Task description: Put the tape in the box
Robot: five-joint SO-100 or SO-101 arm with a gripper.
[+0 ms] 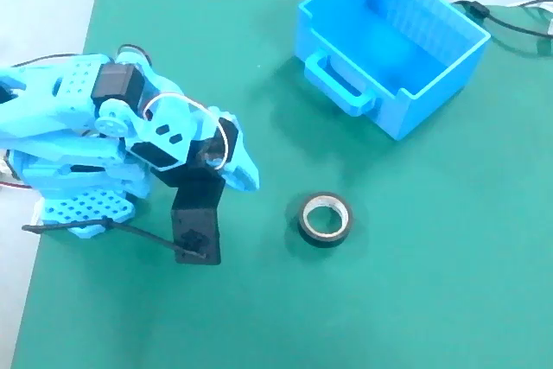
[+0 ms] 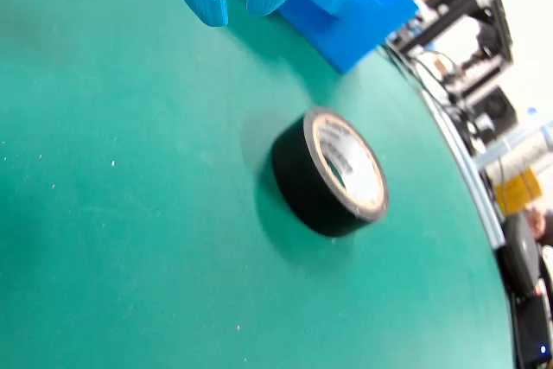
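Holding nothing, our gripper (image 2: 235, 2) is hanging with its fingers only narrowly apart. We are facing the box (image 1: 393, 49) well beyond it, empty, then the tape (image 2: 330, 174) lying flat just ahead; we should be widening before straddling it. Fingertips are visible at the top of the wrist view.

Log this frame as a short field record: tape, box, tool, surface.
tape: black roll with pale core, lying flat on the mat, free of the tool
box: blue bin, upper right in the fixed view, handle facing the arm, appears empty
tool: fingertips slightly apart, holding nothing, short of the tape in the wrist view
surface: green mat
task state: tape not yet grasped, outside box
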